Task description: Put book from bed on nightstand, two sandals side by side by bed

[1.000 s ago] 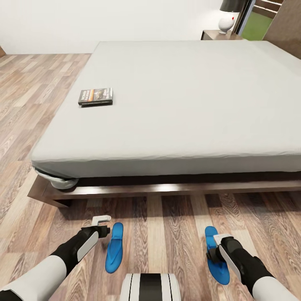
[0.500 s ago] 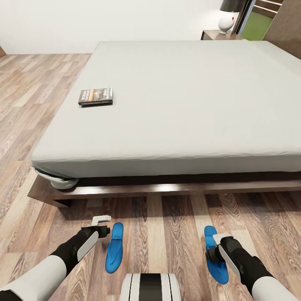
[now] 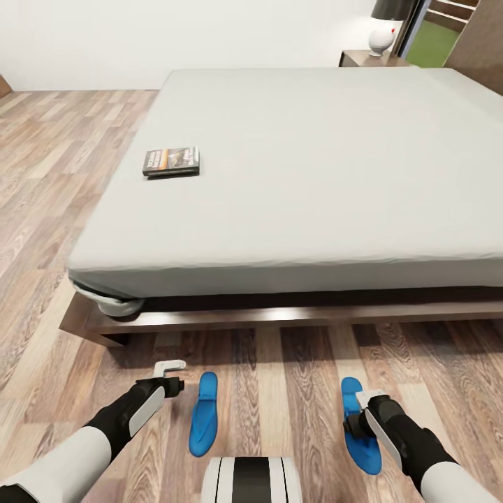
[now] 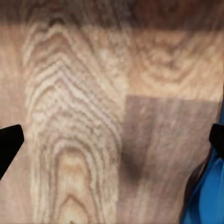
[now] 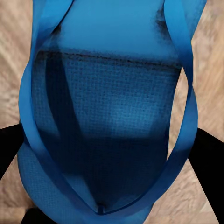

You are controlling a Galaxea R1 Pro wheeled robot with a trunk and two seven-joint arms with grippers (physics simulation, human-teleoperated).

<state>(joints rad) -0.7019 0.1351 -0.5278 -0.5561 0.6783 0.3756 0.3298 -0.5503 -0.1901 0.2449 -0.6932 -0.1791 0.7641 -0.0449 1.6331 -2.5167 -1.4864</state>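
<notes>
Two sandals [image 3: 204, 413] [image 3: 360, 436], one book [image 3: 172, 161], one bed [image 3: 314, 175].

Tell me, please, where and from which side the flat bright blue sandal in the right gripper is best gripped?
Probably from straight above, pinching the flat bright blue sandal across its width. It is sole-down, and the right gripper already holds it with one finger at each long edge, near the strap.

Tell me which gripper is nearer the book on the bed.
Left. The left gripper hangs over the floor on the book's side of the bed; the right gripper is further across, holding a blue sandal.
</notes>
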